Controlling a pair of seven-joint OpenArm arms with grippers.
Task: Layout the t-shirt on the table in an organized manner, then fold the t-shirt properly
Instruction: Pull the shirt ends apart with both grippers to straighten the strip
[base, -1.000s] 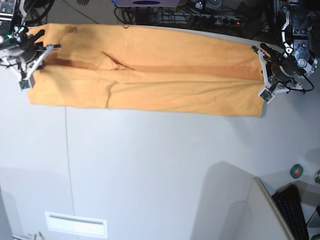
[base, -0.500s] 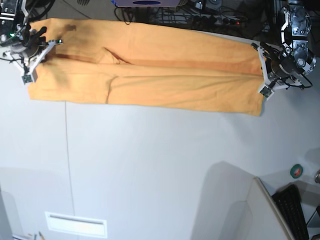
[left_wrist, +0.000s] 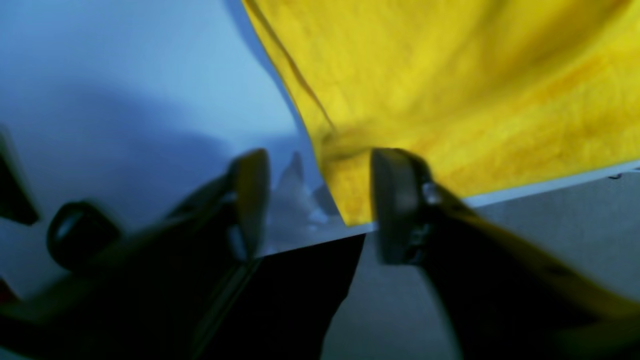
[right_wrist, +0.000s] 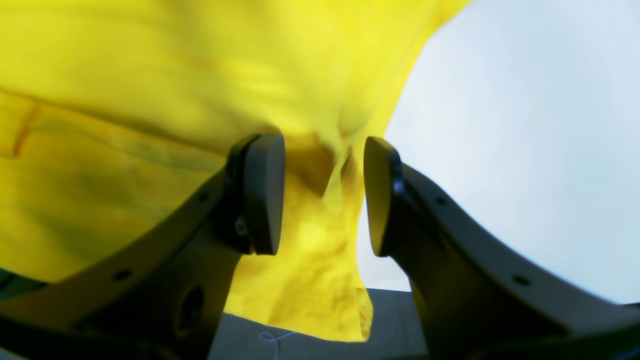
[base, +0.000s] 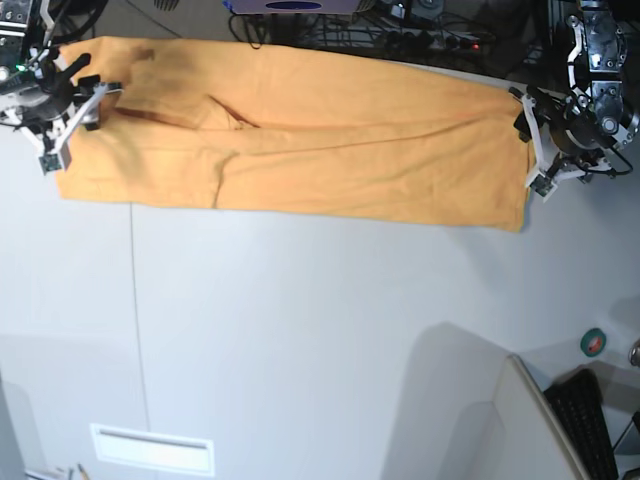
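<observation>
Up close at the right claw (right_wrist: 320, 195): jaws apart, yellow t-shirt (base: 300, 135) cloth loose between the pads, not pinched. Same at the left claw (left_wrist: 315, 205): wide open, shirt corner just beyond. Farther back, lying long and flat along the far edge of the white surface (base: 320, 340).

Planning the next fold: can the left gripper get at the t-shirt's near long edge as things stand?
Probably yes: the left gripper stands open at the t-shirt end, and bare table borders that edge.
</observation>
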